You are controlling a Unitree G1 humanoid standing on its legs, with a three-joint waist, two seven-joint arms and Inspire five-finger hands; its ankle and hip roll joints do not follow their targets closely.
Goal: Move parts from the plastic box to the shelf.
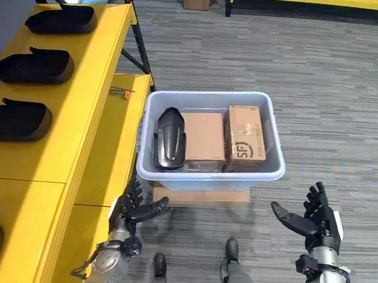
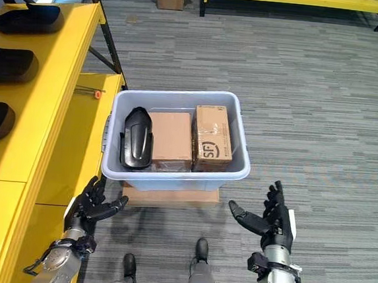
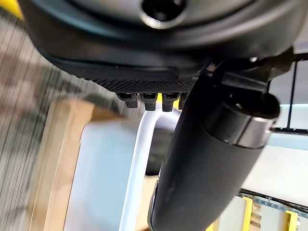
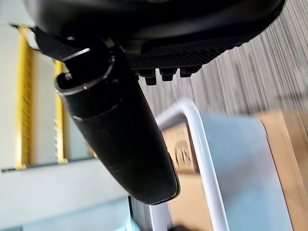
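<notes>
A pale grey, smooth-walled rectangular plastic box [image 1: 261,169] is sitting on a brown cardboard [image 1: 204,194] carton standing on the grey ribbed carpet [image 1: 326,87]. Inside it, one glossy black moulded plastic part [image 1: 171,138], long and rounded like a shell, is lying along the box's left wall. Beside it a plain brown cardboard carton [image 1: 202,140] is filling the middle, and a second, taller printed cardboard carton [image 1: 245,138] is standing against the right wall.

To the box's left, the yellow painted metal shelf [image 1: 78,125] is carrying similar black moulded parts [image 1: 33,65] in a row along its far-left edge; a small orange-tipped pin [image 1: 125,94] is lying on its lower ledge near the box's rear left corner.

The left hand [image 1: 132,209] is hovering just before the box's front left corner, fingers loosely spread and holding nothing. The right hand [image 1: 311,218] is hanging before the front right corner, fingers splayed wide, thumb pointing inward, also empty.
</notes>
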